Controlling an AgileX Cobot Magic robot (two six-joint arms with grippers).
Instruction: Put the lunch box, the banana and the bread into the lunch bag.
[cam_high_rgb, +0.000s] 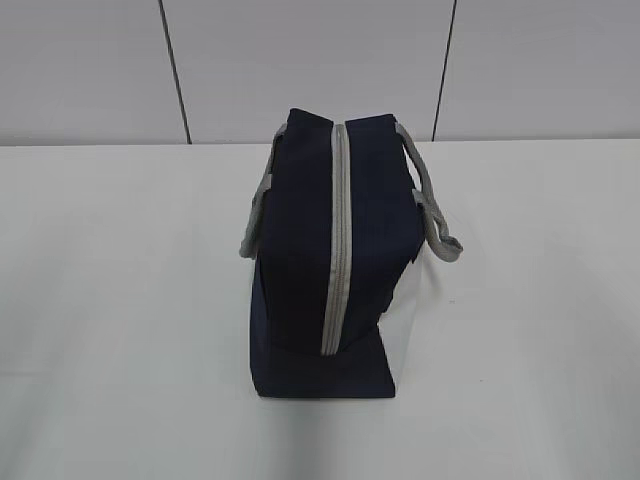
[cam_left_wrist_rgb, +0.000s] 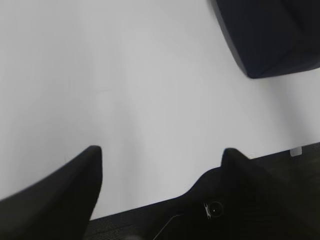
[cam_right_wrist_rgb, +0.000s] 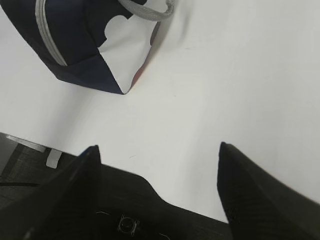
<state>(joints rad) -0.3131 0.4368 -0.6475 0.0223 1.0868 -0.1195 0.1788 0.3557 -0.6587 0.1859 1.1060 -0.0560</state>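
The dark navy lunch bag (cam_high_rgb: 335, 260) stands in the middle of the white table, its grey zipper shut along the top and its grey handles hanging to each side. A corner of the bag shows in the left wrist view (cam_left_wrist_rgb: 265, 35), and its white side panel in the right wrist view (cam_right_wrist_rgb: 85, 45). My left gripper (cam_left_wrist_rgb: 162, 152) is open and empty over bare table, well short of the bag. My right gripper (cam_right_wrist_rgb: 157, 150) is open and empty too, apart from the bag. Neither gripper shows in the exterior view. The lunch box, the banana and the bread are out of view.
The white table (cam_high_rgb: 120, 300) runs to a pale panelled wall (cam_high_rgb: 300, 60) behind. In both wrist views the table's near edge (cam_right_wrist_rgb: 30, 145) lies close under the grippers, with dark floor beyond it.
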